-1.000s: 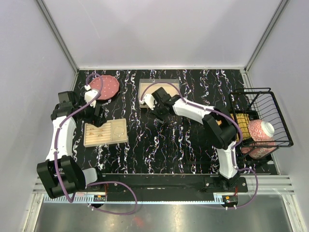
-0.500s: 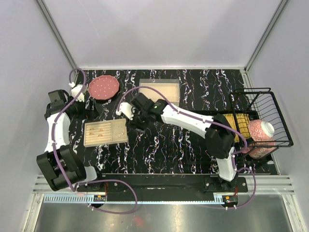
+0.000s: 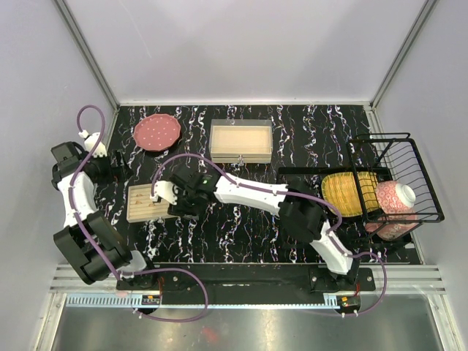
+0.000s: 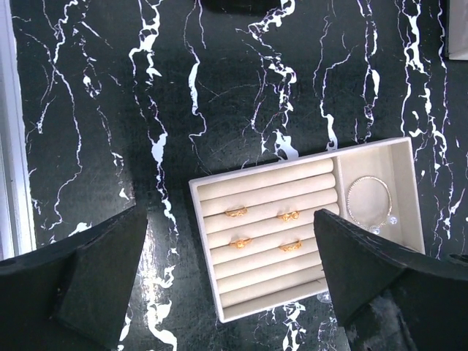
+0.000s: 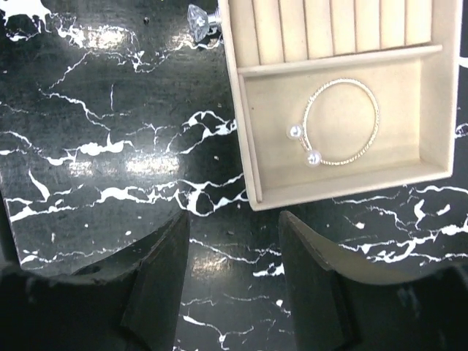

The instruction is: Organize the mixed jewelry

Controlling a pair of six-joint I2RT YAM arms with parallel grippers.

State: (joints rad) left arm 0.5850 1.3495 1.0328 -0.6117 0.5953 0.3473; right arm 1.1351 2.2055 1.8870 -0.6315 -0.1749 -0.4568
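The beige tray (image 3: 143, 202) lies at the left of the black table. In the left wrist view its ribbed rolls (image 4: 267, 230) hold several orange-gold rings (image 4: 235, 212), and its side compartment holds a thin bracelet (image 4: 369, 201). In the right wrist view the bracelet (image 5: 341, 122) has two pearl ends. A small clear knob is fixed to the tray's side. My left gripper (image 3: 115, 170) is open and empty (image 4: 230, 292), left of the tray. My right gripper (image 3: 189, 205) is open and empty (image 5: 234, 285), just off the tray's compartment end.
A pink plate (image 3: 156, 131) and a beige box (image 3: 240, 140) stand at the back. A black wire basket (image 3: 398, 179) at the right holds a yellow item (image 3: 344, 191) and a pink-and-white item (image 3: 395, 201).
My right arm swung left from the beige box to the tray's right end. My left arm pulled back left, away from the tray.
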